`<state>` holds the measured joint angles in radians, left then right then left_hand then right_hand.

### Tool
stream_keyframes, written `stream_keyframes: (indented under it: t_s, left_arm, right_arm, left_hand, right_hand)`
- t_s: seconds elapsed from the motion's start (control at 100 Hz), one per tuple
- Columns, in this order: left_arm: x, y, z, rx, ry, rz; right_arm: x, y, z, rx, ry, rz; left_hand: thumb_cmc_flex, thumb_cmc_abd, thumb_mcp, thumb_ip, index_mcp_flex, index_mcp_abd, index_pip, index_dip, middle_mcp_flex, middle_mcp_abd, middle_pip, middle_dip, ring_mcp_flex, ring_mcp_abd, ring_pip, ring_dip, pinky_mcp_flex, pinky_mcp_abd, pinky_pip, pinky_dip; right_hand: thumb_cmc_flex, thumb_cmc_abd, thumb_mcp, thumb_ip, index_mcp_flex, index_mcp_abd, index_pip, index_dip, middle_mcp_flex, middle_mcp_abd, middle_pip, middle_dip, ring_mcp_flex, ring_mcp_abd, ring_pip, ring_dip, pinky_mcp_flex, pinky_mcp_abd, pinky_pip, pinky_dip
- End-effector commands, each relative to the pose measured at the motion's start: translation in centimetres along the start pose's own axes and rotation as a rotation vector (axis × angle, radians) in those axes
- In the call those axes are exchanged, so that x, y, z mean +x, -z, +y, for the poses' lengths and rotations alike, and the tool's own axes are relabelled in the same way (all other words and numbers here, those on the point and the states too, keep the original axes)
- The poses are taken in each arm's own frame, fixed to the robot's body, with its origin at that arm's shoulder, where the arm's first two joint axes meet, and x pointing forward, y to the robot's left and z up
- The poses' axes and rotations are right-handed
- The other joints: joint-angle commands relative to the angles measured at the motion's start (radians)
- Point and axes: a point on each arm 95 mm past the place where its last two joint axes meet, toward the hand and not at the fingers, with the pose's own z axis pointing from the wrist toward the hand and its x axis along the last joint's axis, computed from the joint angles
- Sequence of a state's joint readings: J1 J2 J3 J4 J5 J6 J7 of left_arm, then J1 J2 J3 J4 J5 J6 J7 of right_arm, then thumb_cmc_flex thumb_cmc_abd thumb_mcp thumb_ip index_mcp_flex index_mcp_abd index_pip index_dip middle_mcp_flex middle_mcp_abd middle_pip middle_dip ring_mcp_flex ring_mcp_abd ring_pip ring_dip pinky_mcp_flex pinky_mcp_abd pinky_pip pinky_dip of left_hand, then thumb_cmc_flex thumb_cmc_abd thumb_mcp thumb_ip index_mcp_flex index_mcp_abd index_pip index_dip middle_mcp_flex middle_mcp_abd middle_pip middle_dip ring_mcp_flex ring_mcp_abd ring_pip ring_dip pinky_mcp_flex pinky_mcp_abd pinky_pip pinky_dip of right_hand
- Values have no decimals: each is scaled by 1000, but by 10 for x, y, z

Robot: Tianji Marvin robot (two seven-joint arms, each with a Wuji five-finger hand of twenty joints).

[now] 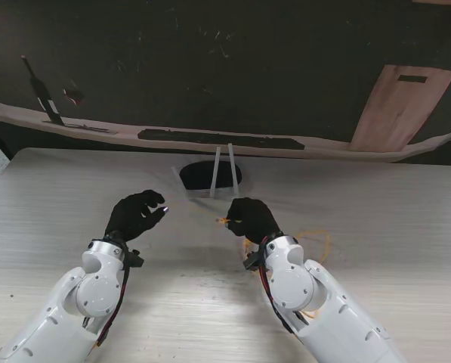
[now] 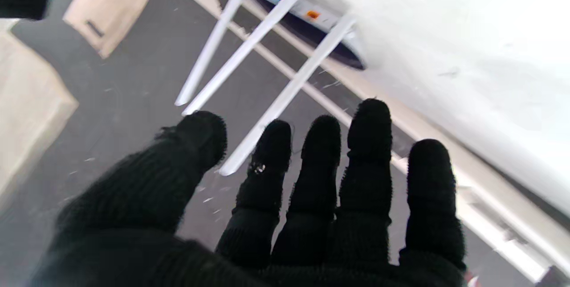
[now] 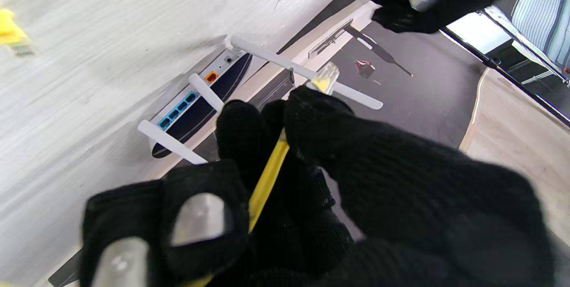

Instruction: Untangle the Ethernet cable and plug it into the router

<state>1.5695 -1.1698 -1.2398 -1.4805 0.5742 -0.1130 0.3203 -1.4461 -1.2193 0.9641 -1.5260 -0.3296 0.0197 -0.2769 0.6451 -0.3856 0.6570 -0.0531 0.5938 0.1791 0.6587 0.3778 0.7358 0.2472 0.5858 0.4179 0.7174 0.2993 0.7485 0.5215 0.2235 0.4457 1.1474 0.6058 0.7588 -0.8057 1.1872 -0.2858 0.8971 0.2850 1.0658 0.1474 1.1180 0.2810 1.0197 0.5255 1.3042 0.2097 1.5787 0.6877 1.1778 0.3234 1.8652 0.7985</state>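
The router [image 1: 208, 175] is a dark oval body with white antennas, at the table's far middle; its blue and orange ports [image 3: 178, 109] face me. My right hand [image 1: 251, 219] is shut on the yellow Ethernet cable [image 3: 266, 179], the clear plug [image 3: 326, 75] poking out past the fingertips, a short way nearer to me than the router. The cable's slack [image 1: 316, 246] loops on the table beside my right forearm. My left hand [image 1: 137, 214] hovers open to the left of the router, fingers spread, holding nothing. In the left wrist view the antennas [image 2: 285, 93] stand beyond its fingers.
The pale wooden table [image 1: 406, 219] ends at its far edge just past the router. Beyond it lie a dark floor, a wooden board [image 1: 400, 106] at the right and a black tool [image 1: 44, 94] at the left. The cable's other yellow end [image 3: 11, 35] lies on the table.
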Motion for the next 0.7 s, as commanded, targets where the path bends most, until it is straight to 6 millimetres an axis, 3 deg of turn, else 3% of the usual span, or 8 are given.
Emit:
stream_keyframes:
  t_s: [0.0,0.17,0.28,0.45,0.69]
  left_arm:
    - [-13,-6,3,-42,5,-41]
    - [-20,-31,12,-101,50,-71]
    - [-19,-51,16,-143,86,-55]
    - [-9,-77,24,-189,98,-50]
    - [0,-104,39,-187,198,-60]
  right_arm:
    - [2,3,-3,18,-10,6]
    - [0,3,-2,24,-17,-1]
    - [0,4,-2,28,-22,-5]
    - [0,4,-1,26,-28,-5]
    - [0,5,0,25,-31,-2]
  left_hand:
    - [-47,12,20,36,-87,15,-67,-20,-89,13,-47,-22,-64,125,-19,9,-32,-14,1,14]
    - [-83,-47,41,23,-290,28,-272,-105,-356,-10,-166,-80,-157,89,-57,23,-58,-51,17,22]
    - [-73,-88,63,10,-369,15,-330,-137,-439,-23,-198,-101,-162,67,-45,38,-54,-68,26,25]
    - [-58,-70,89,5,-414,42,-372,-165,-535,30,-228,-122,-174,53,-26,56,-60,-84,24,22]
    - [4,-90,158,2,-412,25,-344,-159,-501,5,-188,-111,-119,46,47,80,-20,-93,51,31]
  right_hand:
    - [18,78,28,16,37,-68,53,50,76,181,106,15,-1,-36,81,5,39,-258,229,-15]
    - [19,77,27,17,38,-66,52,47,76,182,101,12,-1,-30,77,2,38,-248,229,-24]
    - [20,77,27,17,38,-63,51,45,77,184,100,12,-1,-24,75,0,38,-245,229,-26]
    - [20,78,25,18,39,-63,52,44,77,184,99,11,-1,-22,75,-1,38,-241,229,-29]
    - [18,76,26,18,39,-62,53,41,78,182,98,9,-1,-20,74,-2,38,-240,229,-32]
